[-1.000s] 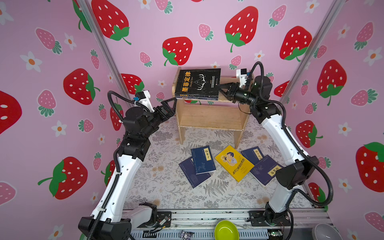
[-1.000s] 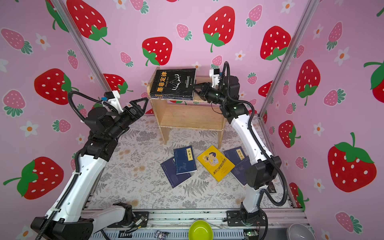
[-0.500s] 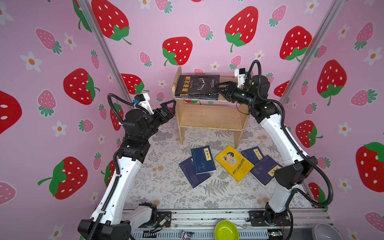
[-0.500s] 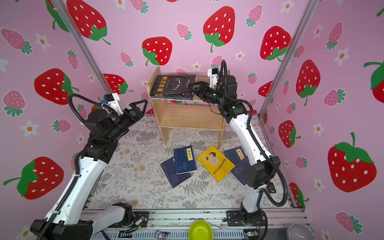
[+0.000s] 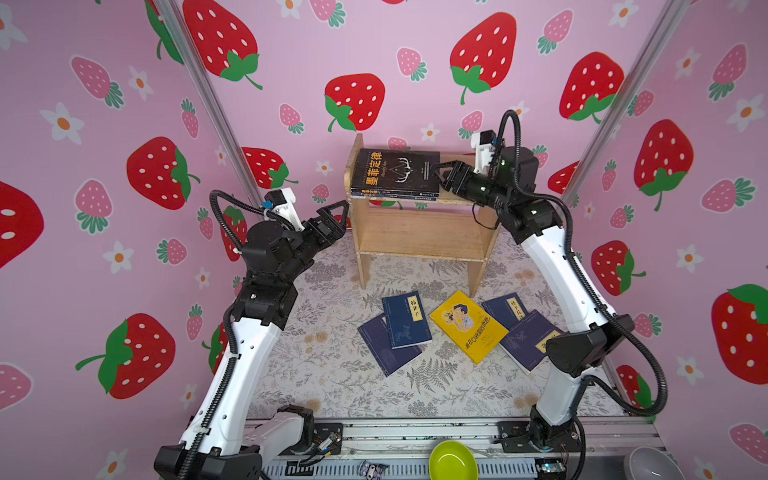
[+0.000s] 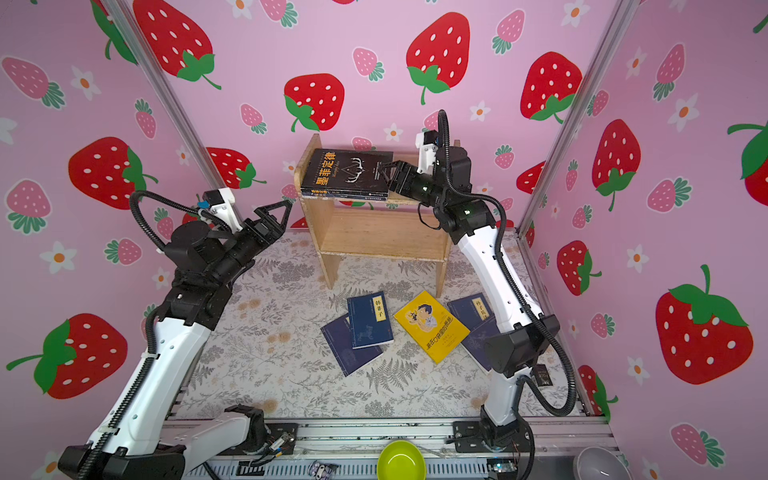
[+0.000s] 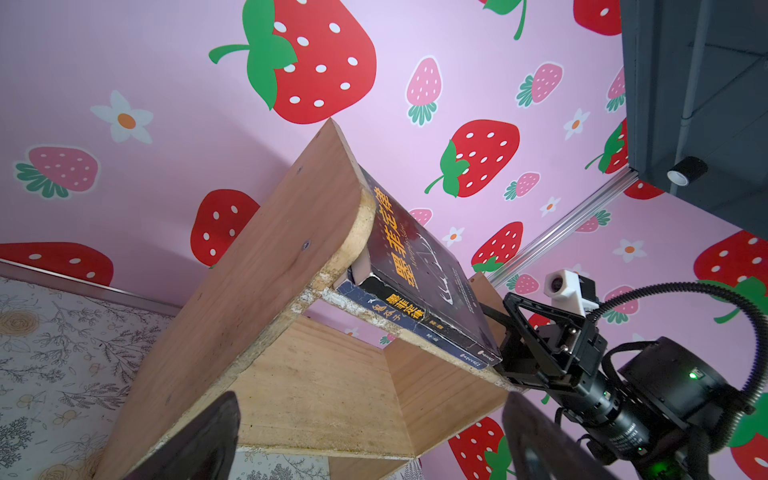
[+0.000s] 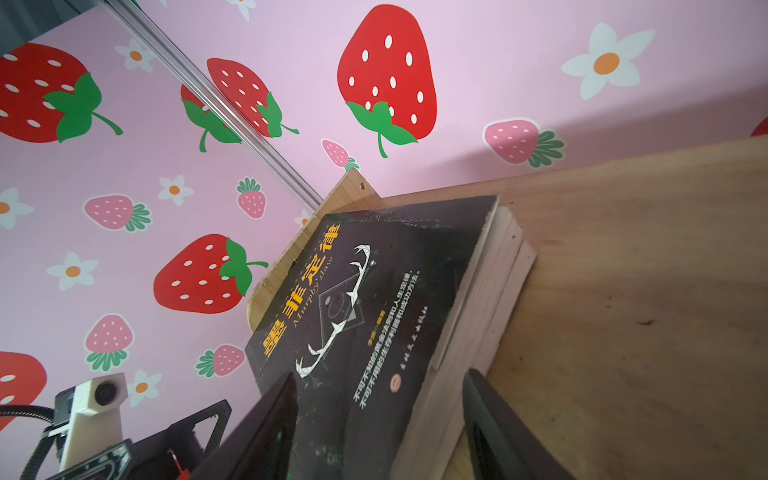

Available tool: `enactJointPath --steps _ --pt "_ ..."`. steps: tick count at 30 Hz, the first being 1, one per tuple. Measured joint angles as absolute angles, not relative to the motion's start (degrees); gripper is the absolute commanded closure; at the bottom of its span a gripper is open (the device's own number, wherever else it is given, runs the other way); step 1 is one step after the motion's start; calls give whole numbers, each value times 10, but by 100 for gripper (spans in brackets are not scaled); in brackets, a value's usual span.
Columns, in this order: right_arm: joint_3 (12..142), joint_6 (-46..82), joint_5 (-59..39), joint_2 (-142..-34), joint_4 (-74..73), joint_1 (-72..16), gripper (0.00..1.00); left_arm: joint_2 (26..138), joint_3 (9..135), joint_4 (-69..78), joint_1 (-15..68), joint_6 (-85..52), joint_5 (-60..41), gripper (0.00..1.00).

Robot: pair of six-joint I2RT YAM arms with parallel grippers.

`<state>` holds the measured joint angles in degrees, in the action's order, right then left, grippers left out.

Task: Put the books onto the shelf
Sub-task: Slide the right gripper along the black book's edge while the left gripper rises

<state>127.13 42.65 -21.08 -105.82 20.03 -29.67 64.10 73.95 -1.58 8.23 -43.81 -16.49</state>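
**Item 1. Black book** (image 5: 395,172), antler cover. It lies flat, cover up, on the top tier of the shelf (image 5: 415,235), upper centre in both top views, against the left side panel. It rests on a thin navy book (image 7: 399,318) whose spine shows beneath. Whether a third book lies under that cannot be told.

**Item 2. Right end effector** (image 5: 441,176). It sits at the black book's right edge, jaws parted astride the stack's corner, with no pinch visible. The book's weight is on the shelf.

*Handling note (judged):* the step in hand is the release. It is best done by spreading the jaws clear of cover and pages, then backing straight out, level, toward the right of the frame. That way no finger drags the cover or pulls the stack over the front lip. The right side panel needs minding.

**Item 3. Left end effector** (image 5: 341,216). Spread wide, holding nothing, just beside the shelf's left panel.

**Item 4. Shelf contents.** Top tier: the stack, with the right part bare. Lower tier: nothing visible.

**Item 5. Desk** (image 5: 332,374), floral. Five books lie flat, lower centre:
- a labelled navy book (image 5: 405,320) overlapping a dark blue book (image 5: 380,353);
- a yellow book (image 5: 467,328);
- a second labelled navy book (image 5: 503,307) and a purple-blue book (image 5: 525,340), partly behind the right arm.

**Item 6. Bowls.** Green bowl (image 5: 453,463), bottom edge, nothing seen inside. Grey bowl (image 5: 652,467), lower right corner, cut off by the frame, contents not discernible.
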Motion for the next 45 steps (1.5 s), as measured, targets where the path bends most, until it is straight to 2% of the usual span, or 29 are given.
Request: enactJointPath --steps 13,18,26,45 --pt "1271 401 -168 -1058 211 -325 47 656 740 -16 77 -438 -174 1" --pt "1271 400 -154 -1058 211 -331 46 688 757 -30 77 -424 -185 1" --pt "1271 391 -135 -1058 211 -336 44 761 851 -66 75 -367 -196 0" --pt "1271 378 -130 -1058 210 -339 42 821 900 -92 75 -242 -215 12"
